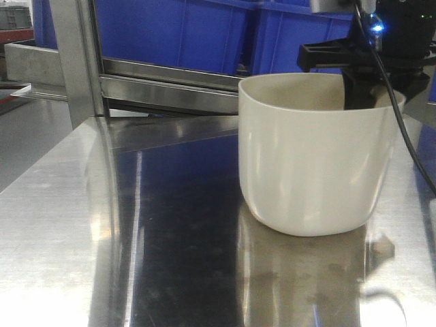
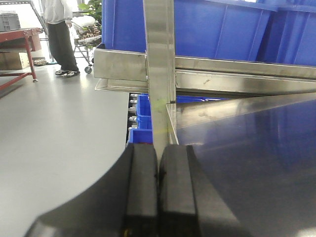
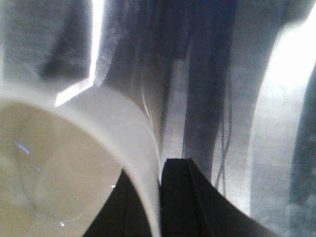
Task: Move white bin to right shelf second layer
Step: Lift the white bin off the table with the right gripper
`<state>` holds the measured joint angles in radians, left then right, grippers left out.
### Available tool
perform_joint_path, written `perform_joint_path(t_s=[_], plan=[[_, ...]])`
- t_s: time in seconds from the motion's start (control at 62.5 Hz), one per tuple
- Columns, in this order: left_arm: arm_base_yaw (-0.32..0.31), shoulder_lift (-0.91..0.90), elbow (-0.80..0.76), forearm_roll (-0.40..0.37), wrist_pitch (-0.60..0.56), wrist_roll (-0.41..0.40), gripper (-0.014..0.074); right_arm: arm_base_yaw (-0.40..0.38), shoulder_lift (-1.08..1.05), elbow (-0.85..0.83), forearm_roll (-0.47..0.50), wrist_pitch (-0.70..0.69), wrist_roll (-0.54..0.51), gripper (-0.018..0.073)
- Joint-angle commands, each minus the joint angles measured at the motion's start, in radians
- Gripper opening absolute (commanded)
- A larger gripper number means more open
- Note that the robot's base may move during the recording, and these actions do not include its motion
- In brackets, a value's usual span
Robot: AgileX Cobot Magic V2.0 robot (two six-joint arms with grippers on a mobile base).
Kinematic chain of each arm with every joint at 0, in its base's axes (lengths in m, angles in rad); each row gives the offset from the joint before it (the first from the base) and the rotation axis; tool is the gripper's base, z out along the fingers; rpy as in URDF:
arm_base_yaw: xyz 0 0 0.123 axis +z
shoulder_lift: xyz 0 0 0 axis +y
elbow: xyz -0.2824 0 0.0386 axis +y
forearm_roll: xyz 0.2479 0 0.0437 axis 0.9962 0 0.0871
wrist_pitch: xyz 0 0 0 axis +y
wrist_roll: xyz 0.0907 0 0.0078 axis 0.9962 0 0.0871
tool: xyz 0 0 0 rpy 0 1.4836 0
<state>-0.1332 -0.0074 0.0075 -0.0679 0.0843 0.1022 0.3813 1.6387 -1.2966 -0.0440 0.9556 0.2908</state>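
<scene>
The white bin (image 1: 313, 157) is held slightly tilted just above the shiny steel table (image 1: 102, 259), right of centre. My right gripper (image 1: 361, 92) comes down over its far right rim and is shut on it. In the right wrist view the bin's wall (image 3: 118, 128) runs between the jaws, one finger inside and one finger (image 3: 180, 197) outside. My left gripper (image 2: 158, 148) is shut on nothing and hangs by the table's left edge, facing a steel post (image 2: 159, 69). Behind the bin, a rack's steel front bars (image 1: 170, 82) show. Which level is the right shelf second layer I cannot tell.
Blue crates (image 1: 177, 30) sit on the rack behind the bin, with more blue crates (image 2: 143, 111) lower down. An upright steel post (image 1: 78, 61) stands at the table's back left. A person (image 2: 59, 29) and a red table (image 2: 15, 37) are across the grey floor at left.
</scene>
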Motion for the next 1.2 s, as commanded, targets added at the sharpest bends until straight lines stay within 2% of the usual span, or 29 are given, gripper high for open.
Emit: perform_joint_path(t_s=[0.0, 0.24, 0.671, 0.783, 0.975, 1.183], plan=[[-0.003, -0.014, 0.037, -0.006, -0.084, -0.003, 0.0085, -0.007, -0.102, -0.035, -0.002, -0.088, 0.000, 0.0054], [-0.003, -0.014, 0.037, -0.006, -0.084, -0.003, 0.0085, -0.007, -0.292, 0.013, -0.002, -0.202, 0.000, 0.0056], [-0.003, -0.014, 0.037, -0.006, -0.084, -0.003, 0.0085, -0.010, -0.701, 0.365, -0.002, -0.348, 0.000, 0.0056], [-0.003, -0.014, 0.037, -0.006, -0.084, -0.003, 0.0085, -0.036, -0.804, 0.457, 0.010, -0.365, 0.000, 0.0056], [-0.003, -0.014, 0.037, -0.006, -0.084, -0.003, 0.0085, -0.137, -0.970, 0.590, 0.044, -0.377, 0.000, 0.0056], [-0.003, -0.014, 0.037, -0.006, -0.084, -0.003, 0.0085, -0.204, -1.087, 0.653, 0.054, -0.381, 0.000, 0.0056]])
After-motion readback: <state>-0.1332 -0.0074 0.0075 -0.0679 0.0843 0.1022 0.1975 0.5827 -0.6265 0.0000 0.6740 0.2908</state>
